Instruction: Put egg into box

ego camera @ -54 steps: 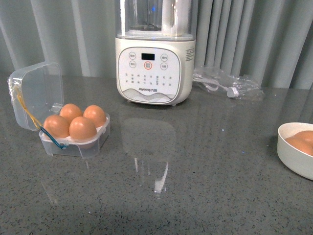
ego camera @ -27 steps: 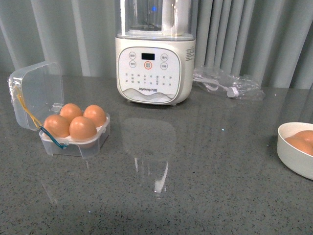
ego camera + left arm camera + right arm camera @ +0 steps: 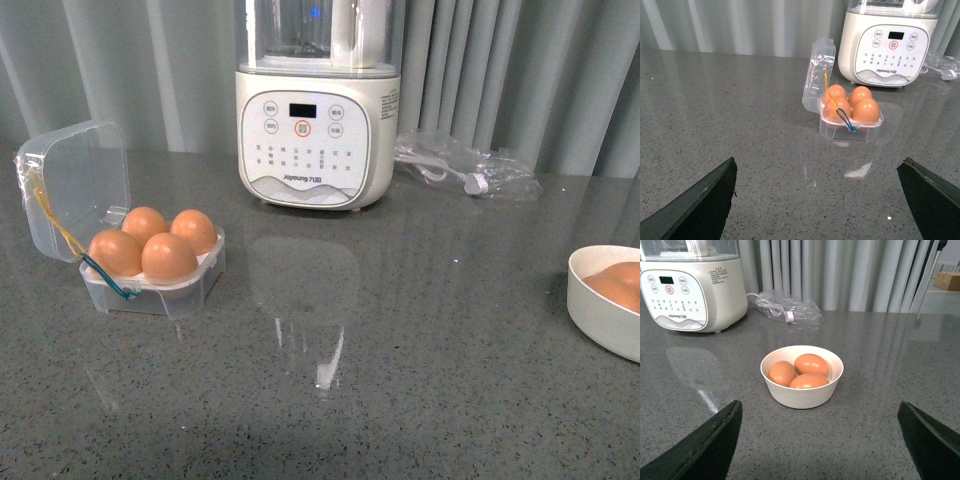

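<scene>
Since a second ago almost nothing changes: the box [image 3: 850,131] stays full with four eggs, well ahead of the left tool [image 3: 818,163]. The egg [image 3: 866,110] sits inside it. The left tool and the right tool [image 3: 819,404] are spread wide and hold nothing. The task seems finished.

Grey speckled stone countertop [image 3: 420,340], glossy. Directly on it: clear plastic egg box [image 3: 160,297] at left, lid up; white blender appliance [image 3: 305,140] rear centre; crumpled clear plastic bag [image 3: 465,170] beside it; round white bowl [image 3: 598,312] far right.
</scene>
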